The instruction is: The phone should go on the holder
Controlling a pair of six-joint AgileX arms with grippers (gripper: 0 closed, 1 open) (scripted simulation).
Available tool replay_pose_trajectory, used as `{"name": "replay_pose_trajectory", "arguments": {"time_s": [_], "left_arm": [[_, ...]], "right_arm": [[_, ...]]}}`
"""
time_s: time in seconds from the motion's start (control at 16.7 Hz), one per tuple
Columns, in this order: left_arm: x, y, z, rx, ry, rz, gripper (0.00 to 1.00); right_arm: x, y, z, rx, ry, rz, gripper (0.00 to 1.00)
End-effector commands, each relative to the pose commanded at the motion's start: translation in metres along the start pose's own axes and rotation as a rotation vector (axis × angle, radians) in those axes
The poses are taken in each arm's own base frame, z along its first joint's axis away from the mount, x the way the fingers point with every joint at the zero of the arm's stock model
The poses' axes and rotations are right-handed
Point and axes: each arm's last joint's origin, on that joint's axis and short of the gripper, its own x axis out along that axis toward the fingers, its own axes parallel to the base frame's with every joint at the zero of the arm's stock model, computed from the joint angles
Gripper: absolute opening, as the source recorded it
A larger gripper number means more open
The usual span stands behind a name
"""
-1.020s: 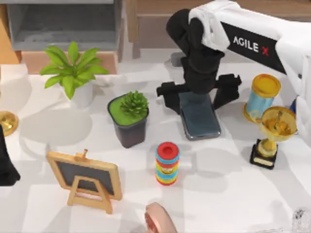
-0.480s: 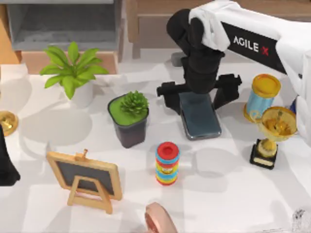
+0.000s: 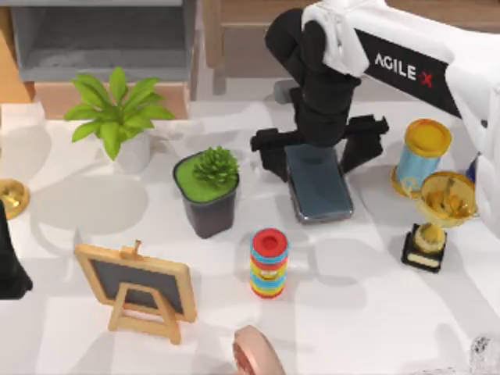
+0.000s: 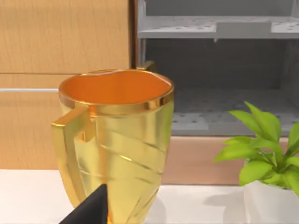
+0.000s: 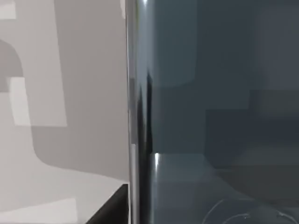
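1. Looking down from above, you see the right gripper (image 3: pixel 319 152) over the far end of the phone (image 3: pixel 320 187), its two black fingers (image 3: pixel 269 152) on either side of the phone's width, clamped on it.
2. The phone is just starting to lift off the white table (image 3: pixel 367 312), right of the dark plant pot (image 3: pixel 208 195) and left of the blue-and-gold spool (image 3: pixel 420 156).
3. Your right wrist view has the phone's glossy face (image 5: pixel 219 107) close up, its edge against the pale table (image 5: pixel 60 116).
4. The left arm (image 3: pixel 9 262) sits parked at the table's left edge; you cannot tell its fingers' state. Its wrist view faces a gold cup (image 4: pixel 114 140) and a leafy plant (image 4: pixel 266 144).
5. A small easel (image 3: pixel 141 289), a striped ring stack (image 3: pixel 269 263) and a gold trophy (image 3: pixel 437 215) stand nearer the front.
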Motion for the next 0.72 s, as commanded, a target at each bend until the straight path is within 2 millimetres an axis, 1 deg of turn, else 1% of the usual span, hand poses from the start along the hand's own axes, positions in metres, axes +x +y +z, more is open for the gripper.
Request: {"name": "replay_pose_trajectory", "arguments": {"time_s": [0.12, 0.36, 0.42, 0.48, 0.54, 0.72], "left_arm": [[0.0, 0.0, 0.0, 0.0, 0.0, 0.0, 1.0], [0.0, 0.0, 0.0, 0.0, 0.0, 0.0, 1.0], [0.0, 0.0, 0.0, 0.0, 0.0, 0.0, 1.0], [0.0, 0.0, 0.0, 0.0, 0.0, 0.0, 1.0], [0.0, 0.0, 0.0, 0.0, 0.0, 0.0, 1.0], [0.0, 0.0, 0.0, 0.0, 0.0, 0.0, 1.0]], "right_arm": [[-0.008, -0.004, 0.002, 0.007, -0.007, 0.001, 0.0], [-0.007, -0.003, 0.002, 0.007, -0.004, 0.0, 0.0], [-0.011, -0.003, 0.002, 0.006, -0.016, 0.005, 0.0], [-0.02, -0.002, 0.002, 0.003, -0.038, 0.015, 0.0], [-0.033, -0.003, 0.002, -0.001, -0.068, 0.028, 0.0], [-0.083, -0.013, -0.001, -0.007, -0.192, 0.075, 0.0]]}}
